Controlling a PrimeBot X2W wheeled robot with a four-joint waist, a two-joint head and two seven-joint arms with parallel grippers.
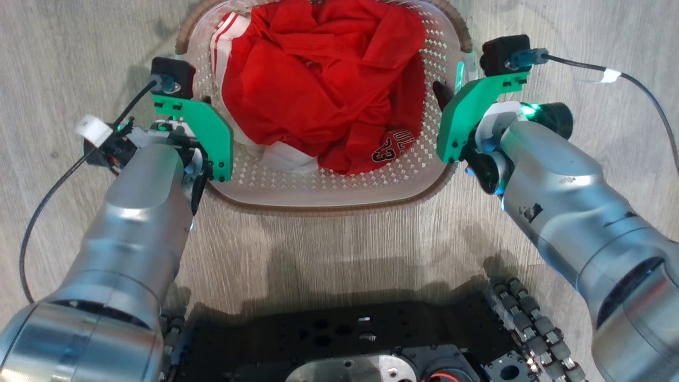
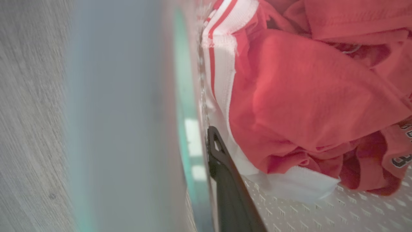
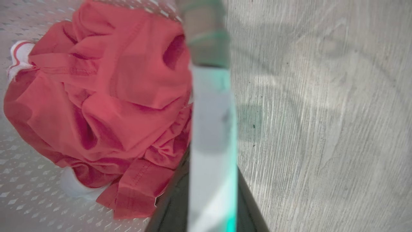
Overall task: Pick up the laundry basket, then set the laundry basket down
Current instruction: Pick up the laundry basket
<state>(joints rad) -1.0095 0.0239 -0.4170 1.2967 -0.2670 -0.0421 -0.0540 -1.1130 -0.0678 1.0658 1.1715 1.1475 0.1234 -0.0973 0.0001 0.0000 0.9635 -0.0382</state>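
Head view has the left gripper at the basket's left side, under its green bracket. The left wrist view shows one dark finger inside, flat against the perforated wall. The other finger is hidden behind the blurred rim, but this gripper has clamped the wall.

Between the arms, the basket looks to sit on the wood floor just ahead of the robot's base, with red clothes heaped in it.

At the right side, the right gripper reaches over the rim. In the right wrist view its fingers stand on either side of the pale wall, close against it — it looks clenched on the basket.

The lift is likely next, and the risk lies in the grips. If the left one is not firm, that side may slip as the arms rise, so the basket tips and the clothes slide out. The thin plastic wall may also flex or slide between narrow fingers — more so if one arm rises faster than the other. Red cloth lies near both inner fingers, and a fold caught in a grip could loosen it.
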